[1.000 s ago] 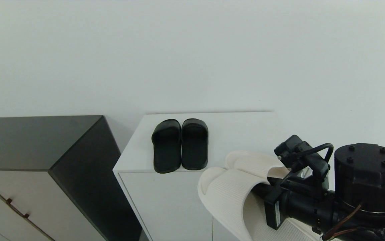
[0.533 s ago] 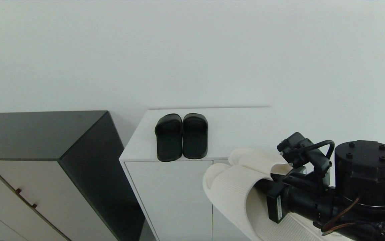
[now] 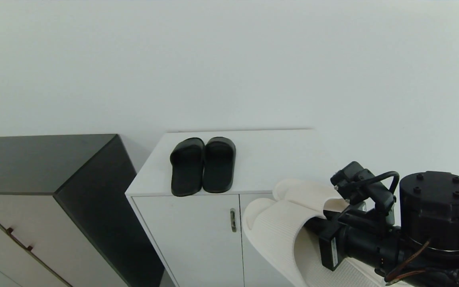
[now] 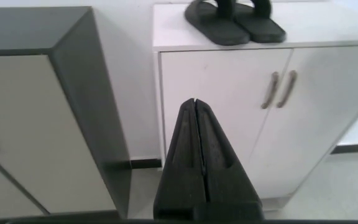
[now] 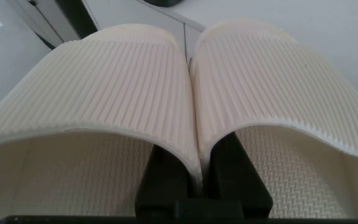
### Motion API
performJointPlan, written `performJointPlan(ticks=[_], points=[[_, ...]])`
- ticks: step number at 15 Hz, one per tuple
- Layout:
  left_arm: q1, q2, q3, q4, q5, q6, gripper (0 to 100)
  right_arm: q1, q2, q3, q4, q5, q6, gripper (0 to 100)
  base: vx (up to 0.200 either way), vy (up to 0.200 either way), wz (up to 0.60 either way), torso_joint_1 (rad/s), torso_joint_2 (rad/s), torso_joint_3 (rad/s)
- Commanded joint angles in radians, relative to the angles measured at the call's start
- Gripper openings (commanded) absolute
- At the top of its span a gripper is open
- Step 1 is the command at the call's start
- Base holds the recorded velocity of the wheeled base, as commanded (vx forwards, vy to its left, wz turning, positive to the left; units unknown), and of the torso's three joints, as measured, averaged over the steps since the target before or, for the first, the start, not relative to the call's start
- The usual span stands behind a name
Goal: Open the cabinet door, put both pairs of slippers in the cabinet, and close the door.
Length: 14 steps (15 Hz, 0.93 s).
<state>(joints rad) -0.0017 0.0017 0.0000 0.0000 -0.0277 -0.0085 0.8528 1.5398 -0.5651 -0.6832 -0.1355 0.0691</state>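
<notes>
Two white slippers (image 3: 285, 223) were pinched side by side in the right claw (image 5: 197, 180). The black slippers (image 3: 202, 165) sat on the cabinet top (image 3: 273, 159), by its front left corner. The left claw (image 4: 195, 109) was closed and empty; the shut door's upright handle (image 4: 270, 90) lay ahead of it, probably closer to that free arm.

head: down onto white cabinet (image 3: 189, 239); left wrist: lower, facing same cabinet; right wrist: tight behind cream slippers (image 5: 123, 87).
</notes>
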Motion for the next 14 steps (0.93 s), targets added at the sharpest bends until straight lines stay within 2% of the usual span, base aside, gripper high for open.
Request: performJointPlan(ticks=[1, 11, 14], points=[[-0.001, 0.000, 0.000, 0.000, 0.000, -0.001, 0, 0.002, 0.000, 0.002, -0.001, 0.001, 0.000, 0, 0.000, 0.000, 0.00, 0.000, 0.00, 0.000], [-0.001, 0.000, 0.000, -0.002, 0.005, -0.002, 0, 0.002, 0.005, 0.022, -0.001, 0.001, -0.014, 0, 0.000, 0.000, 0.00, -0.005, 0.01, 0.006], [-0.001, 0.000, 0.000, -0.002, 0.005, -0.002, 0, 0.006, 0.000, 0.025, -0.001, 0.001, -0.015, 0, 0.000, 0.000, 0.00, -0.149, 0.35, 0.194]])
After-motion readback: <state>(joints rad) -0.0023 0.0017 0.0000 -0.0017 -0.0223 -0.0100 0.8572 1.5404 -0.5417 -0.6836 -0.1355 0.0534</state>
